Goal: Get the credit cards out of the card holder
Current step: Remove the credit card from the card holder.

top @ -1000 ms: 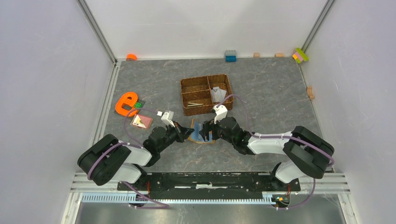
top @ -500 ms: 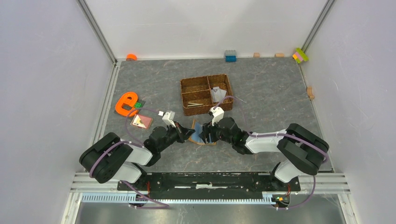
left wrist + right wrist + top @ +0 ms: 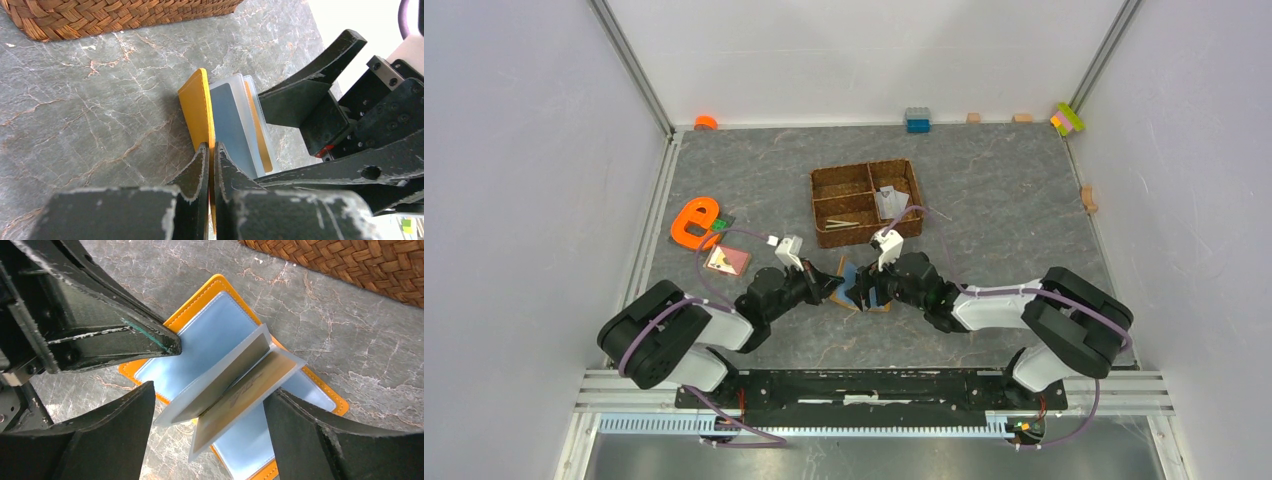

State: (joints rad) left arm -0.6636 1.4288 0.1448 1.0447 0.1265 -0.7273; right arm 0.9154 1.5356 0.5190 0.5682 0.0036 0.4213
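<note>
Both arms are sitting slightly nearer the middle than a second ago, with the right gripper (image 3: 207,396) reaching further over the card holder (image 3: 197,347). The left gripper (image 3: 210,150) is pinching the holder's orange cover, keeping it open on the table (image 3: 984,200) near the woven tray (image 3: 864,200). The right jaws are standing wide either side of the fanned sleeves, and the credit cards (image 3: 235,392) are sitting inside them, ungripped.

Grey veined counter (image 3: 1004,200) enclosed by pale walls (image 3: 524,150).
Metal posts (image 3: 632,65) rise at the upper corners, a metal rail (image 3: 874,425) crosses the bottom, and the light is even.
</note>
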